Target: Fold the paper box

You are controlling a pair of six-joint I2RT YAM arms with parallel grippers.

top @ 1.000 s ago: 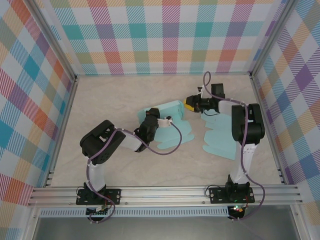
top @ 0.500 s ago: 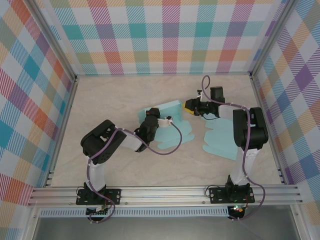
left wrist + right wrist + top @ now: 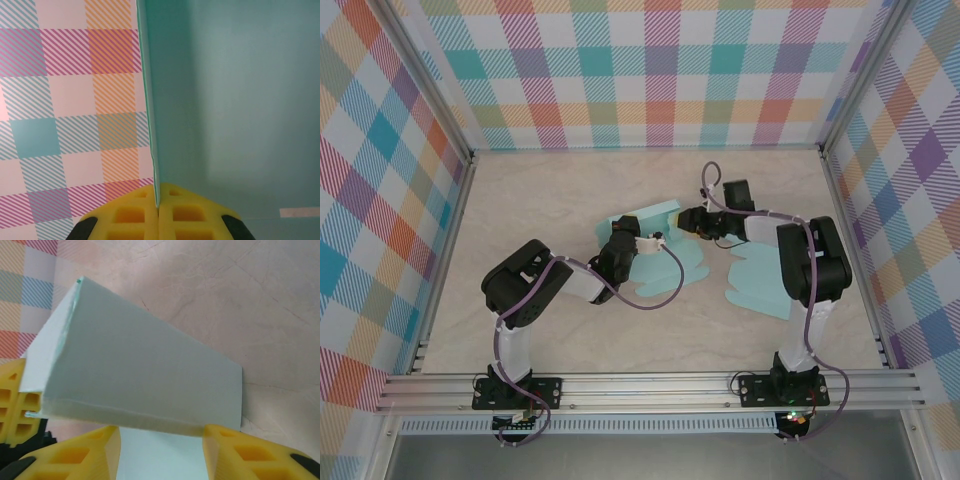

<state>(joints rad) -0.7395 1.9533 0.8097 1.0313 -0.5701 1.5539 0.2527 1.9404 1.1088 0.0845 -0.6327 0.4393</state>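
Paper box (image 3: 665, 258) lies near the middle of the table (image 3: 540, 200). It is a flat teal sheet with one wall standing up at its far left side. It looks thin and very light, and it bends easily. It should fold well along its creases. A hard squeeze could wrinkle it, and a push could slide it away. The best place to hold it is a flap edge, close to a crease.

The left gripper (image 3: 620, 240) is at the left of the box. In its own view its yellow fingers (image 3: 125, 220) are pressed tight together on the thin edge of the standing wall (image 3: 230, 100).

The right gripper (image 3: 692, 220) is at the far right side of the box. Its yellow fingers (image 3: 75, 457) are apart, and a folded flap (image 3: 140, 375) sits just in front of the gap. I think it is not pinching the flap.

Another teal sheet (image 3: 765, 282) lies flat to the right, near the right arm.
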